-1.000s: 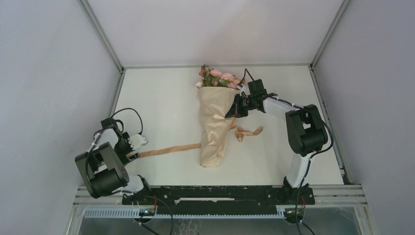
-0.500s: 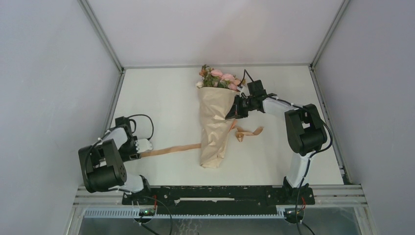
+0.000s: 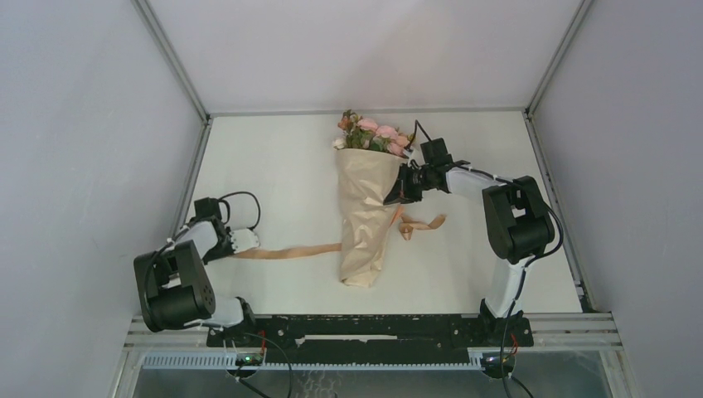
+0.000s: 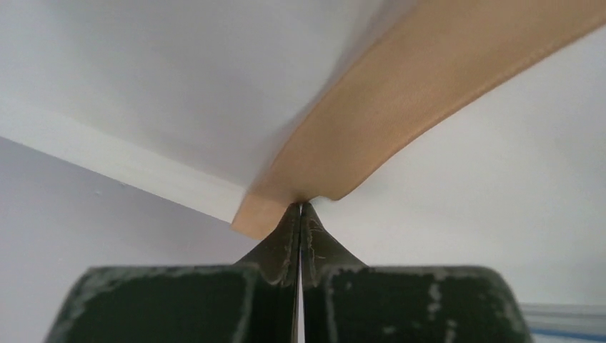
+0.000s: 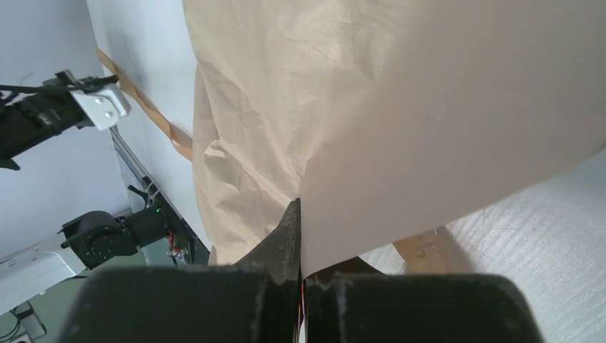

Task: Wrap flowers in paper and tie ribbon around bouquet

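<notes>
Left wrist view: ribbon (image 4: pixel 371 136) end clamped in left gripper (image 4: pixel 300 207).

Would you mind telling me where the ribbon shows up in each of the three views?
Top external: the ribbon lies left of centre, running from the left gripper to the paper.
Left wrist: a broad diagonal band, upper right, end pinched at centre.
Right wrist: a thin strip, upper left.
Shared landmark: the left gripper.

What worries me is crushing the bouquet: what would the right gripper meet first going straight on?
The paper, which the right gripper pinches at its edge; straight on, it would likely press deeper into it.
</notes>
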`<control>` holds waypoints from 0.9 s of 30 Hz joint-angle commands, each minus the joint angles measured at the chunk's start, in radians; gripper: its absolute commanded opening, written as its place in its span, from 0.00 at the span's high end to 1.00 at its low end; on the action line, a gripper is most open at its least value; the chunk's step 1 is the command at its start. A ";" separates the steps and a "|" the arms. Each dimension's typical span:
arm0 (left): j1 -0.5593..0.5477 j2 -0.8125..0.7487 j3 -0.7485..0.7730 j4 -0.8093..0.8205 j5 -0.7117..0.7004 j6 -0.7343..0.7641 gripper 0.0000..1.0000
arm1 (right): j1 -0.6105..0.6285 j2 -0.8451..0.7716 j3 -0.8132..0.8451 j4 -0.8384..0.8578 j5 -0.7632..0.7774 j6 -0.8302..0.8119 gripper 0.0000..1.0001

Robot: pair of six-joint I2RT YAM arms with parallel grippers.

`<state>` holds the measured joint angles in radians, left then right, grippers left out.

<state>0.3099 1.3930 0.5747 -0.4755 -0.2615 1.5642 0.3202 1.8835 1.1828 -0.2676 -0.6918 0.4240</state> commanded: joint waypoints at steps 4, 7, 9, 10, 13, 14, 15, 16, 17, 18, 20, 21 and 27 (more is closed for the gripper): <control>-0.030 -0.157 0.213 -0.177 0.447 -0.358 1.00 | 0.009 -0.001 -0.033 0.036 -0.015 -0.024 1.00; -0.127 -0.240 0.283 -0.278 0.525 -0.482 1.00 | 0.019 0.006 -0.042 0.050 -0.024 -0.024 1.00; -0.226 -0.290 0.316 -0.315 0.562 -0.552 1.00 | 0.029 0.010 -0.047 0.061 -0.034 -0.025 1.00; -0.275 -0.312 0.337 -0.322 0.569 -0.595 1.00 | 0.035 0.013 -0.047 0.062 -0.038 -0.026 1.00; -0.410 -0.353 0.434 -0.358 0.586 -0.703 1.00 | 0.043 0.019 -0.049 0.067 -0.042 -0.025 1.00; -0.435 -0.358 0.466 -0.380 0.592 -0.707 1.00 | 0.042 0.019 -0.052 0.071 -0.042 -0.023 1.00; -0.445 -0.360 0.491 -0.401 0.608 -0.694 1.00 | 0.039 0.018 -0.055 0.076 -0.045 -0.019 1.00; -0.446 -0.357 0.505 -0.443 0.629 -0.648 1.00 | 0.039 0.012 -0.061 0.082 -0.046 -0.016 1.00; -0.445 -0.344 0.509 -0.511 0.643 -0.569 1.00 | 0.037 0.009 -0.065 0.087 -0.045 -0.016 1.00; -0.445 -0.325 0.495 -0.573 0.639 -0.477 0.94 | 0.036 0.007 -0.069 0.090 -0.042 -0.015 1.00; -0.442 -0.272 0.405 -0.631 0.569 -0.347 0.66 | 0.036 0.007 -0.070 0.087 -0.041 -0.018 1.00; -0.431 -0.233 0.358 -0.602 0.509 -0.308 0.53 | 0.036 0.008 -0.071 0.086 -0.041 -0.021 1.00; -0.133 -0.038 0.328 -0.465 0.375 -0.110 0.01 | 0.036 -0.003 -0.070 0.062 -0.028 -0.038 1.00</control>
<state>0.0288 1.2812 0.8825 -0.9611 0.2111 1.2800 0.3542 1.8969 1.1133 -0.2111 -0.7166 0.4183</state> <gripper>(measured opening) 0.915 0.006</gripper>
